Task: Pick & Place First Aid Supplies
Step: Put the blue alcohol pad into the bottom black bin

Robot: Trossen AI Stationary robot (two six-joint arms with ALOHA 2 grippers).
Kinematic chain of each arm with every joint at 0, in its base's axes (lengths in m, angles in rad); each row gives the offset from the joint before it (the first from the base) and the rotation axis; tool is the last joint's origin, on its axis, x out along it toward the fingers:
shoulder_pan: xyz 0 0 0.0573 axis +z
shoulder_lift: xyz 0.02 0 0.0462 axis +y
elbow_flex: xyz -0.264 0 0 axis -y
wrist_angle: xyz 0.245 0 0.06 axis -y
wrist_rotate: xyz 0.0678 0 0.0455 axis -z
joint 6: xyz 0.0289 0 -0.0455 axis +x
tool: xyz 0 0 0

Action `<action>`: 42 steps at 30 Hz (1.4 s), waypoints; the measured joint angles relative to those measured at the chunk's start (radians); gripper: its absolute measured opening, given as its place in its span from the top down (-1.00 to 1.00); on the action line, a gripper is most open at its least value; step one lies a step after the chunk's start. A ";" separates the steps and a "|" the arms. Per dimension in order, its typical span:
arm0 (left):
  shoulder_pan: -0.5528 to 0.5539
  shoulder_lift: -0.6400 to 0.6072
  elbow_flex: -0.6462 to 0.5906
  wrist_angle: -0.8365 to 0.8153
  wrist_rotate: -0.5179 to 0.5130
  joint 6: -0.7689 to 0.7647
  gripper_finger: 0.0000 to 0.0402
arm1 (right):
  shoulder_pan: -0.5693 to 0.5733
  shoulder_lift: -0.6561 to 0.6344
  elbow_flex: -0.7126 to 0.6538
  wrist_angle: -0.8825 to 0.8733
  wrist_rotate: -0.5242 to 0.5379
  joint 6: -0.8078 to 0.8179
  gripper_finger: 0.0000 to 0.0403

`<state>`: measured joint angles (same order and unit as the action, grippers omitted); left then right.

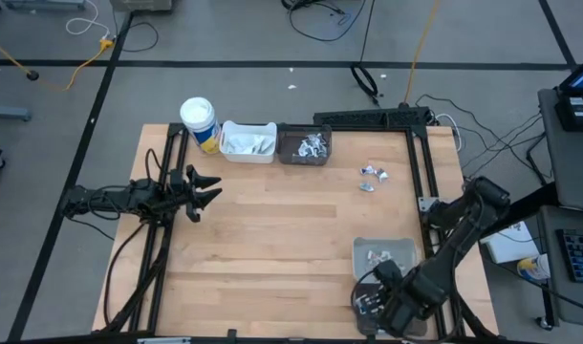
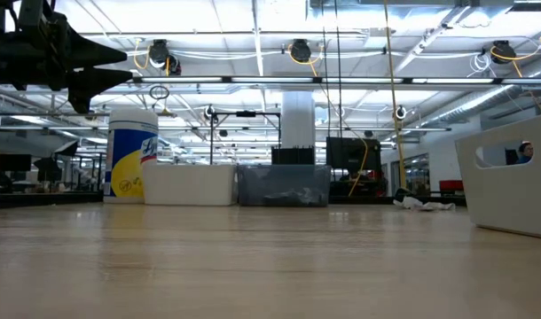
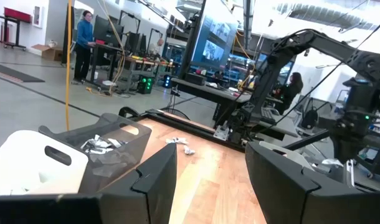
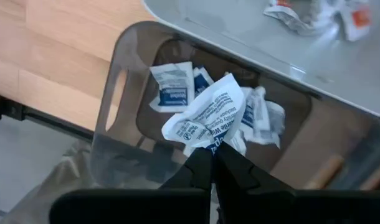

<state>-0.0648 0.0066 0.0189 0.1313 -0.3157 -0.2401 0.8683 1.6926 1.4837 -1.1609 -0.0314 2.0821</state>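
Observation:
My right gripper (image 4: 212, 152) is shut on a crumpled white packet with blue print (image 4: 205, 121). It hangs over a dark see-through bin (image 4: 112, 87) at the table's near right corner (image 1: 359, 290), where several similar packets (image 4: 171, 87) lie on the bin floor. Next to it, a grey bin (image 1: 384, 250) also holds packets. More loose packets (image 1: 373, 177) lie on the wood at the far right. My left gripper (image 1: 204, 191) waits open and empty above the table's left side. My right gripper pinches the packet's lower edge (image 4: 210, 142) between its two fingertips. The fingers come from above, pointing down. The packet is crumpled and is held clear above the dark bin's floor.
At the far edge stand a white canister with a yellow band (image 1: 198, 122), a white bin (image 1: 247, 141) and a dark bin with packets (image 1: 304, 145). The middle of the wooden table (image 1: 272, 239) is bare. A person stands in the room behind (image 3: 84, 37).

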 joint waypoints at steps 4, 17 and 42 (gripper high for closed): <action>0.000 0.000 0.000 0.000 0.000 0.000 0.02 | 0.000 0.031 -0.030 0.060 0.003 -0.019 1.00; 0.000 0.000 0.000 0.000 0.000 0.000 0.03 | 0.018 0.062 -0.212 0.298 0.001 -0.029 1.00; 0.000 0.000 0.000 0.000 0.000 0.000 0.03 | -0.050 -0.081 -0.280 0.393 -0.047 -0.133 -0.33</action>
<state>-0.0650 0.0065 0.0190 0.1314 -0.3157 -0.2401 0.8183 1.6116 1.2041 -0.7675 -0.0788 1.9491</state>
